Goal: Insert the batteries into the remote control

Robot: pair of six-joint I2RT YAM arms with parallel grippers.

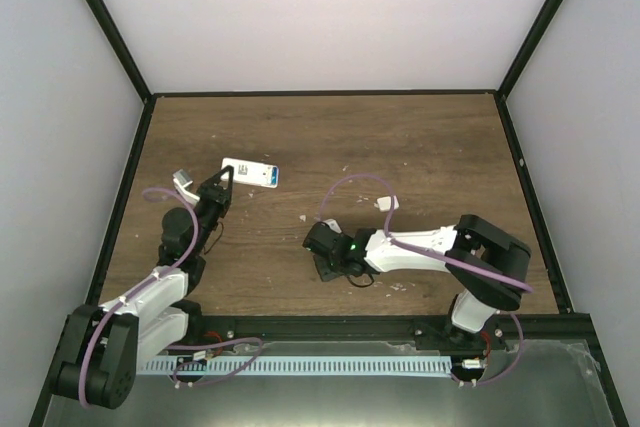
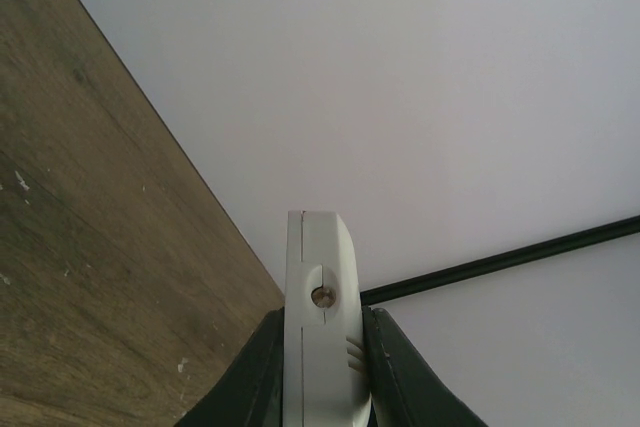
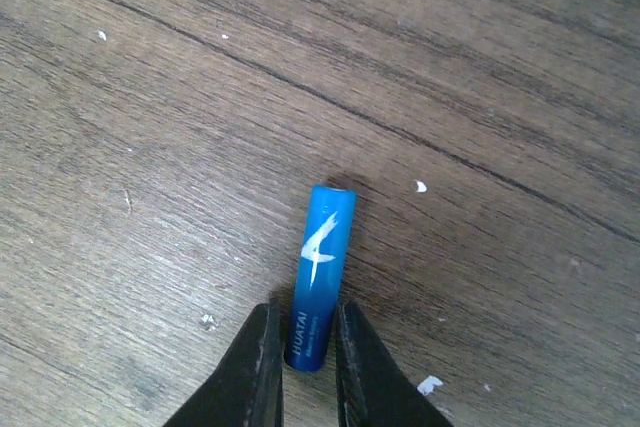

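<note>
Btm of remote (image 2: 318, 347) cut off by frame; battery (image 3: 322, 257) near end visible between right end effector (image 3: 306, 337) jaws.

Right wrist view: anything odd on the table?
White flecks lie scattered on the wood table around the battery, which sits between the right jaws. They look like stray debris. Nothing else stands out.

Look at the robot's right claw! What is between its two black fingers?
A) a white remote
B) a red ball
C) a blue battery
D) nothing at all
C: in the right wrist view, the lower end of the blue battery sits between the black fingers of the right claw, and the rest of it lies on the wooden table.
</note>
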